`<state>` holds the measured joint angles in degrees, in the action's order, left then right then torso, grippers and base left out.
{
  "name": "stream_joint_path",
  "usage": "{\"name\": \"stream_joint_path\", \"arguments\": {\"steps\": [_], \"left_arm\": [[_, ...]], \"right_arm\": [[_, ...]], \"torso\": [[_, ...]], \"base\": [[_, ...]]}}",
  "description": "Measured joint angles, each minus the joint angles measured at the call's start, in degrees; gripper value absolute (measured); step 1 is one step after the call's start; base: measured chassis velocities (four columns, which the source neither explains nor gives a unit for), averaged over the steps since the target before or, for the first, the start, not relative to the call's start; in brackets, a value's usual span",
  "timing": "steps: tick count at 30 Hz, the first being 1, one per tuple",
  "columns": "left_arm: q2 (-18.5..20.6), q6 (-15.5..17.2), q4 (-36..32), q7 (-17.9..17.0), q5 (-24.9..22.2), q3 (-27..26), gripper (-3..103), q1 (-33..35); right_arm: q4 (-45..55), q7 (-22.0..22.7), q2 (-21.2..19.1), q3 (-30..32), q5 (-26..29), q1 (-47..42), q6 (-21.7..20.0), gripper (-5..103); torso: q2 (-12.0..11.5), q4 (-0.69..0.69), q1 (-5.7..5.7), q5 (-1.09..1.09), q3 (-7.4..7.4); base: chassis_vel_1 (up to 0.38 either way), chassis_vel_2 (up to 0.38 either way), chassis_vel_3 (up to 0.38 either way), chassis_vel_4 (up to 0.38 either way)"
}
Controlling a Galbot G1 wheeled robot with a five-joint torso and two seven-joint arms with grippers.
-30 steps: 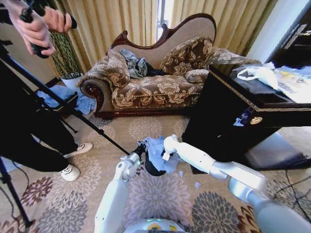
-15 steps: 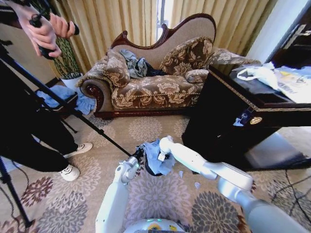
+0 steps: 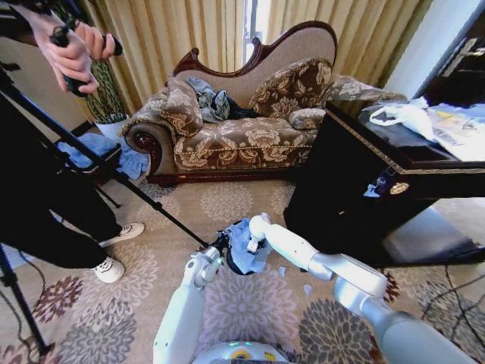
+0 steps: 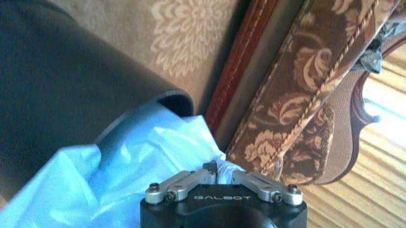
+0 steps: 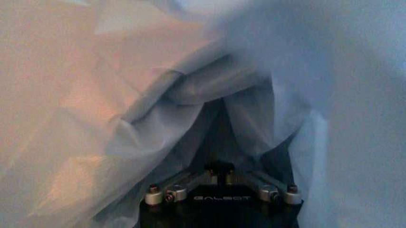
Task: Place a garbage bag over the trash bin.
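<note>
Two grippers meet at the trash bin (image 3: 236,265) on the carpet, bag (image 3: 244,241) bunched between them. The left gripper (image 4: 219,172) pinches the bag at the bin's rim; the right gripper (image 5: 219,172) sits inside it, grip hidden.

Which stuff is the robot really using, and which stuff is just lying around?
Using:
- bag, pale blue, bunched over the bin
- bin, black, on the carpet
- left claw, at the bag's edge
- right claw, inside the bag

Lying around:
- sofa with clothes on it
- dark cabinet
- tripod
</note>
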<state>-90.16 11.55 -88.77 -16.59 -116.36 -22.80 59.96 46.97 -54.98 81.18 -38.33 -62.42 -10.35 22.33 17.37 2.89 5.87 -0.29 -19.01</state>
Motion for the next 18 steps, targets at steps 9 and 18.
{"name": "stream_joint_path", "arguments": {"steps": [9,18], "left_arm": [[-1.3,0.0,2.0,1.5,2.1,0.9,0,-1.4],[-1.8,0.0,2.9,1.6,3.1,1.9,0,-0.3]], "right_arm": [[-4.9,3.0,2.8,2.5,-4.7,-1.2,1.0,0],[-2.7,2.0,0.5,2.5,-3.9,-1.1,1.3,0]], "torso": [[0.0,-0.01,0.00,0.01,0.00],[0.0,0.02,0.00,0.06,0.00]], "base": [[0.000,0.000,0.000,0.000],[0.000,0.000,0.000,0.000]]}}
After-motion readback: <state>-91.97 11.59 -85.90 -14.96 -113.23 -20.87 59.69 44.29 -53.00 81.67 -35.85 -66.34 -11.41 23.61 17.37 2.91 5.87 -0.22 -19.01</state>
